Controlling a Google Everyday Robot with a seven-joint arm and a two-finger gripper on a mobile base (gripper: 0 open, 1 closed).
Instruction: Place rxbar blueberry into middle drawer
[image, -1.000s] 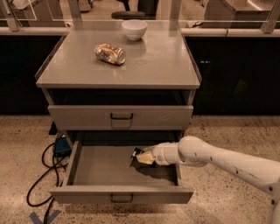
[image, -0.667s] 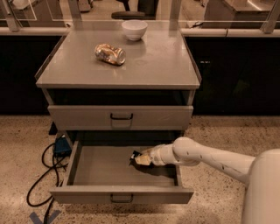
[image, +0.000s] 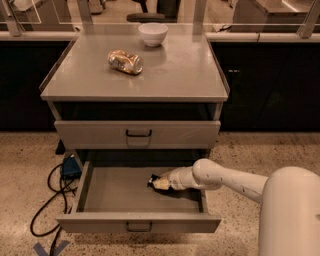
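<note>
The middle drawer (image: 95, 192) is pulled open below a closed drawer; it is a shallow grey tray with a dark wire handle on its front. My gripper (image: 156, 182) reaches in from the right and sits low over the drawer floor, right of its middle. A small dark piece at the gripper's tip is the rxbar blueberry (image: 151, 178), held in the gripper just above the tray floor; most of it is hidden by the gripper.
On the cabinet top (image: 180, 75) lie a shiny tan-and-silver can (image: 125, 61) and a white bowl (image: 153, 33) at the back. The closed drawer (image: 137, 134) is above the open one. A blue box and black cables (image: 60, 187) lie on the floor at left.
My gripper has moved a little to the left inside the drawer, with the dark bar still at its tip. More of my arm now fills the lower right.
</note>
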